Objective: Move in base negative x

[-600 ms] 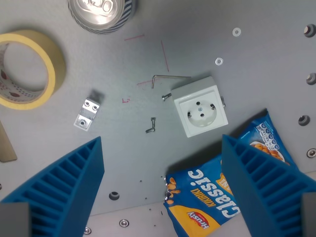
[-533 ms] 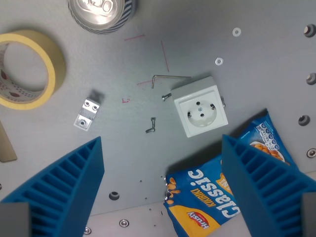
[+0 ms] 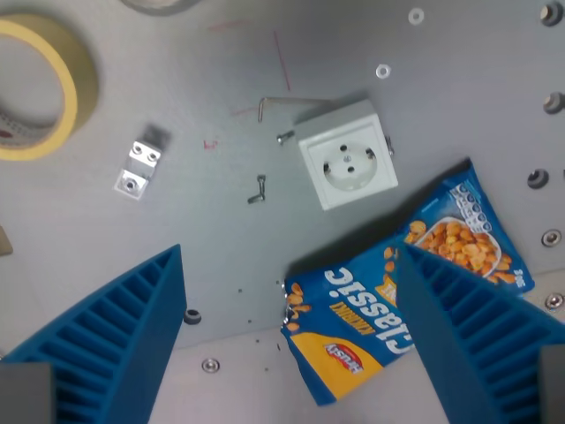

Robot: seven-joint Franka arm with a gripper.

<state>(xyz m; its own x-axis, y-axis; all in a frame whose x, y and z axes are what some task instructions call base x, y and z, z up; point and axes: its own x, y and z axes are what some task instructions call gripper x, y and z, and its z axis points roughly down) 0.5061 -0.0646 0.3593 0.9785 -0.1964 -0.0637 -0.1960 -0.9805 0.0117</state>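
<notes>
Whole scene has slid toward the top of the wrist view since 0.6 s ago: camera shift, the objects keep their layout. The can that showed at top is now only a sliver at the upper edge. Tape roll (image 3: 35,84) is cut by the view's left edge. More of the snack bag (image 3: 388,305) shows, its lower end now in frame.

Gripper (image 3: 291,344) is spread wide, blue fingers (image 3: 106,340) at the lower corners, nothing between them. The right finger overlaps the bag in view; contact cannot be told.

White socket (image 3: 347,165) sits above the bag, just beside it. Allen key (image 3: 287,102) lies just above the socket's top edge, not touching it. Metal bracket (image 3: 137,168) lies well apart to the left; small screws (image 3: 257,188) between.

Grey table (image 3: 203,256) is bare between the fingers and left of the bag. A paler strip with bolt heads crosses the bottom.
</notes>
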